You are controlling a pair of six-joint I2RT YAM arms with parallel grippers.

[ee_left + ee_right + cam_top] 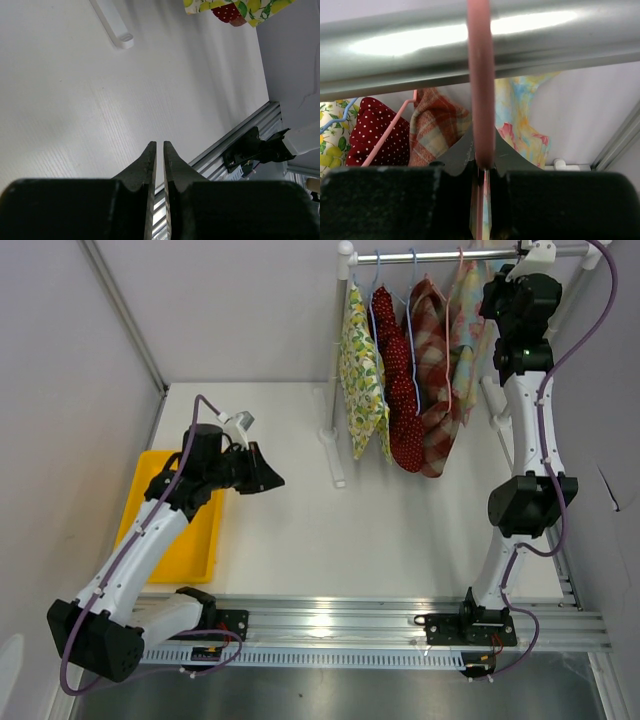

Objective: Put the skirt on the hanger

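Note:
Several skirts hang on the metal rail (450, 254): lemon print (358, 360), red polka dot (398, 390), plaid (432, 360) and pastel floral (465, 330). My right gripper (490, 298) is up at the rail. In the right wrist view it (482, 160) is shut on the pink hanger hook (481, 100), which passes over the rail (420, 50); the floral skirt (520, 120) hangs just behind the fingers. My left gripper (268, 480) hovers over the white table, far left of the rack. In its wrist view it (160, 147) is shut and empty.
A yellow tray (190, 530) lies at the table's left edge under my left arm. The rack's white post (338, 350) and foot (112, 25) stand at the back middle. A grey wall runs along the right side, and the aluminium base rail (380, 625) along the front.

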